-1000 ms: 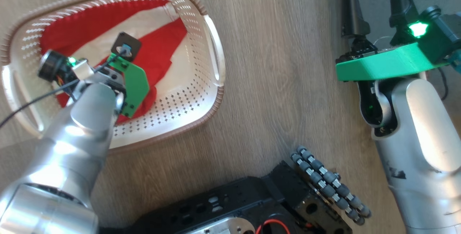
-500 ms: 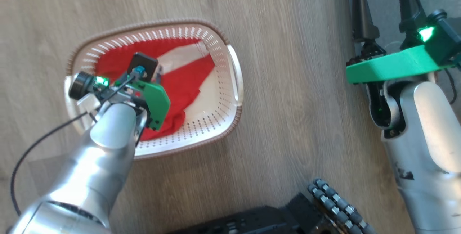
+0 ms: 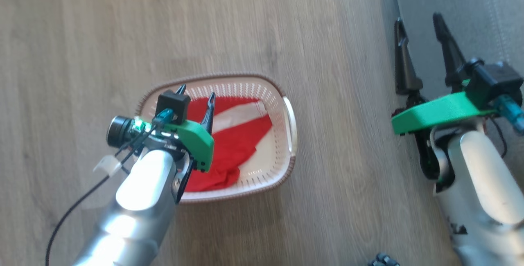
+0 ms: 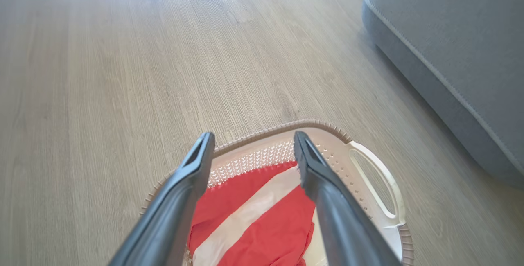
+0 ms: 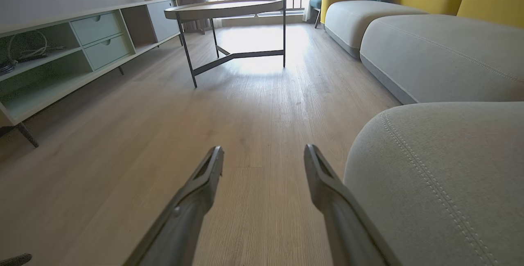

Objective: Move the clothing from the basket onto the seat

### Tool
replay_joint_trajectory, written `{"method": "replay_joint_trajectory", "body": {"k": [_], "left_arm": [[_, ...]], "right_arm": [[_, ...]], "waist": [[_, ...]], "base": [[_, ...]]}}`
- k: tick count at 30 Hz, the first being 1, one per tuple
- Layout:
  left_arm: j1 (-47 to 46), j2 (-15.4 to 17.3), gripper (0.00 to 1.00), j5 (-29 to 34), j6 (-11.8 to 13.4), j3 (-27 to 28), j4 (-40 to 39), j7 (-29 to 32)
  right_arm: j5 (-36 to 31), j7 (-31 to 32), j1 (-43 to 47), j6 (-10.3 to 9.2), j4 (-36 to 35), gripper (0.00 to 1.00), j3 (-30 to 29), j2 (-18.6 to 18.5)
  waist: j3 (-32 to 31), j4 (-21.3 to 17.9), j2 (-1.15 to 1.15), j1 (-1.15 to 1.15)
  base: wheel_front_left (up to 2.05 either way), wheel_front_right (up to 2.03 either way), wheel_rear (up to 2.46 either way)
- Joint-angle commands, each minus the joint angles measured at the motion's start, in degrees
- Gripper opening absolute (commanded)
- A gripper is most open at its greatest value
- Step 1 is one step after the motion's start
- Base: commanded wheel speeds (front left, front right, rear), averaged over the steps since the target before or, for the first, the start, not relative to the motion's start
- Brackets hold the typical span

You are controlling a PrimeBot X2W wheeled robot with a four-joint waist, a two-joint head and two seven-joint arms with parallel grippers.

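Having just been opened, the left pincer is held empty above the basket; the clothing lies in the basket.

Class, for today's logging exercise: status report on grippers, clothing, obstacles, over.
Left gripper open above cream perforated plastic basket. Right gripper open, beside grey fabric seat. Red white-striped garment in basket. Wood floor between.

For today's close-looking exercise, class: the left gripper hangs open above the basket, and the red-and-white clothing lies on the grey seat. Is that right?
Not quite. The clothing lies in the basket, not on the seat, which has nothing red on the part in view. The left wrist view shows this. The rest holds: the left gripper hangs open above the basket.
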Motion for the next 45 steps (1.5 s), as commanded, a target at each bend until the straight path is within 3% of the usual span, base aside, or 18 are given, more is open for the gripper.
{"method": "replay_joint_trajectory", "body": {"k": [1, 11, 28, 45], "left_arm": [[0.74, 1.00, 1.00, -0.27, 0.48, 1.89, -1.84, -0.53], [9.94, 2.25, 1.00, 0.18, 0.86, 11.00, -14.00, -0.54], [22.85, 1.47, 1.00, 3.49, 0.20, 25.07, -28.84, -0.54], [30.32, 0.76, 1.00, 7.02, -1.85, 30.37, -35.55, -0.54]], "right_arm": [[-0.52, -0.26, 1.37, 0.40, -1.36, 1.00, 0.50, -0.09], [-0.70, -0.26, 6.41, 0.40, 0.83, 1.00, -0.67, 0.64], [-1.70, -0.26, 12.29, 0.40, 2.99, 1.00, -1.83, 2.50], [-2.40, -0.26, 16.37, 0.40, 4.28, 1.00, -3.08, 3.49]], "waist": [[-3.58, 2.08, 0.00, 0.01], [-11.32, 4.48, 0.00, 0.01], [-20.61, 6.55, 0.00, 0.01], [-25.71, 6.58, 0.00, 0.01]], "base": [[0.00, 0.00, 0.00], [0.00, 0.00, 0.00], [0.00, 0.00, 0.00], [0.00, 0.00, 0.00]]}}
